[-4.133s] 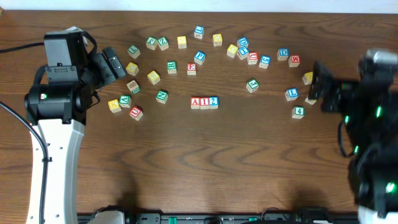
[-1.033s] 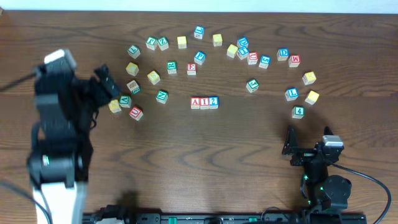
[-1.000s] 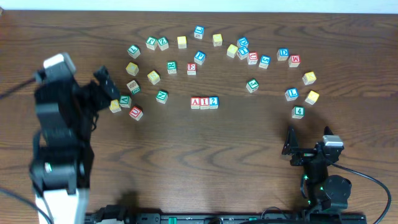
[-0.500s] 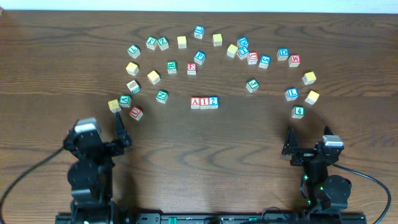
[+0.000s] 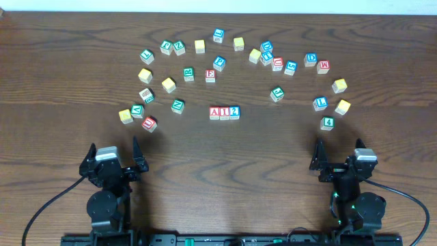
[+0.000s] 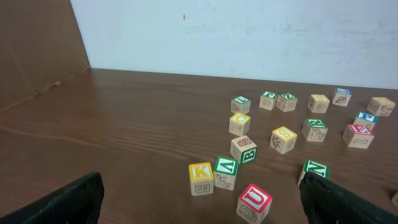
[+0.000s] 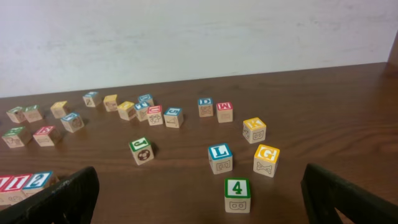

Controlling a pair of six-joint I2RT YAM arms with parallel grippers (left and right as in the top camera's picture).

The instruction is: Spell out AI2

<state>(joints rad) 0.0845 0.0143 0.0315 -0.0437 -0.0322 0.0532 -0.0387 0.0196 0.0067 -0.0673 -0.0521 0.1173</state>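
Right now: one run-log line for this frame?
task: AI2 spelled | A-I-2 row: three blocks touching, mid-table | left gripper: open, empty, near edge | right gripper: open, empty, near edge

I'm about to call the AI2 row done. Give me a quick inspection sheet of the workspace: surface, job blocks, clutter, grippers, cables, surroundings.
Surface: brown wooden table, no spills or damage seen.
Job's things: A block, I block and 2 block sit side by side mid-table, reading AI2.
Clutter: loose letter blocks arc around the row, apart from it; K block and U block nearest the left arm, 4 block nearest the right.
Grippers: left gripper and right gripper open, fingers wide, empty, at the near edge.
Cables: left cable and right cable, black, trail off toward the near corners.
Surroundings: pale wall behind the table.
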